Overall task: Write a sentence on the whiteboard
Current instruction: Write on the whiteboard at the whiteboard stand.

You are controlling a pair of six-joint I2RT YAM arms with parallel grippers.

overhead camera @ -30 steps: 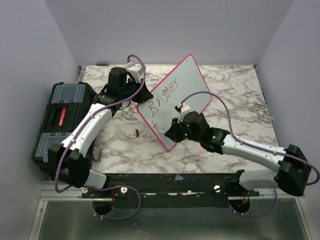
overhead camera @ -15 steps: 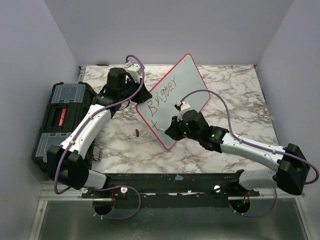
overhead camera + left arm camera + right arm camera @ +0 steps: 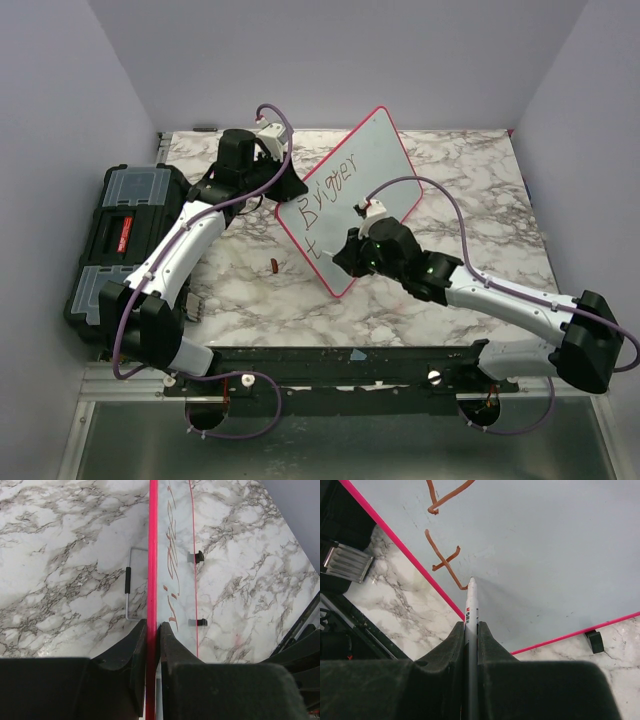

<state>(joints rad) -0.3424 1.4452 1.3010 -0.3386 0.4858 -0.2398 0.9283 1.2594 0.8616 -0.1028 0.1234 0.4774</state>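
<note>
**Item 1: whiteboard** (image 3: 350, 185). It stands tilted on the marble table (image 3: 480, 190) at centre, with its long axis running from about 7 to 1 o'clock in the overhead view. Your left gripper (image 3: 151, 627) pinches the pink frame edge-on, one jaw on each face, at the board's 9 o'clock side.

**Item 2: marker** (image 3: 471, 605). It is clamped between the pressed-together jaws of your right gripper (image 3: 471, 627). The tip rests on the board at the hooked foot of a small "t".

**Item 3: sentence** (image 3: 333, 188). The first line reads roughly "Brigger". The second line holds only that "t", at the board's 7 o'clock end.

**Item 4: change just made.** The "t" now looks complete, with its crossbar drawn and the tip at the end of the stroke. By my judgement the second line has only just opened and most of its letters are outstanding, so the task is somewhere short of halfway.

**Item 5: against the earlier overhead frame.** Your left forearm has not visibly moved, nor has the board's held edge. Your right wrist has shifted a little toward 1 o'clock. No new letter has appeared.

**Item 6: other stock.** A black toolbox (image 3: 120, 240) sits at 9 o'clock. A small dark-red object (image 3: 274, 265) lies on the table near the board's lower edge; what it is cannot be told.
</note>
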